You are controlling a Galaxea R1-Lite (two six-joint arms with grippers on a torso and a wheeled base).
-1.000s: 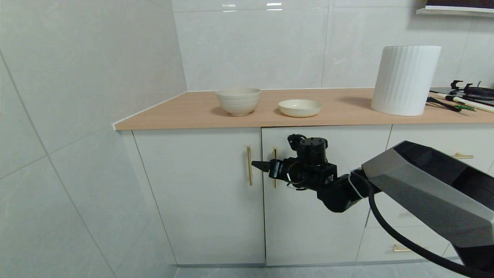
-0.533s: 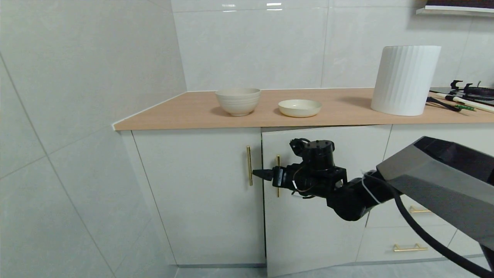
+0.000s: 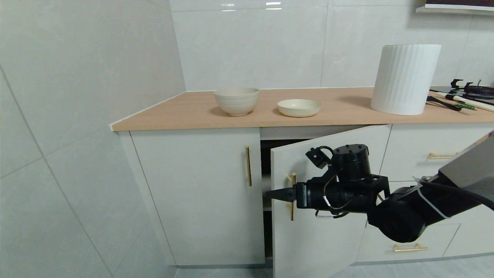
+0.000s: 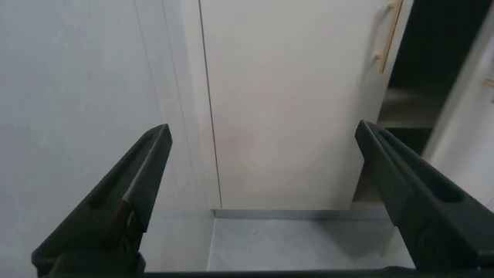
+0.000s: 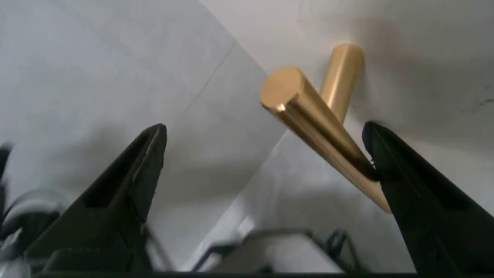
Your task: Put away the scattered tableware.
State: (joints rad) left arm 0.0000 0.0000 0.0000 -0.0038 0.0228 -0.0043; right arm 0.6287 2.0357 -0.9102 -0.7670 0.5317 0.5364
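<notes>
A beige bowl point(image 3: 236, 100) and a shallow cream dish point(image 3: 299, 107) sit side by side on the wooden countertop point(image 3: 185, 114). Below them, the right cabinet door point(image 3: 328, 239) stands partly swung out, with a dark gap beside it. My right gripper point(image 3: 278, 194) is at that door's gold handle point(image 3: 293, 195). In the right wrist view the handle point(image 5: 324, 139) lies between the spread fingers of the right gripper point(image 5: 262, 166), close against one finger. My left gripper point(image 4: 262, 162) is open with nothing between its fingers, low in front of the closed left door point(image 4: 285, 100).
A tall white ribbed container point(image 3: 405, 79) stands on the counter to the right, with several utensils point(image 3: 459, 102) beyond it. Tiled wall point(image 3: 77, 116) borders the cabinet on the left. Drawers with gold pulls point(image 3: 410, 248) lie behind the right arm.
The right cabinet door has swung outward from closed, with my right gripper at its handle moving right and toward me.
</notes>
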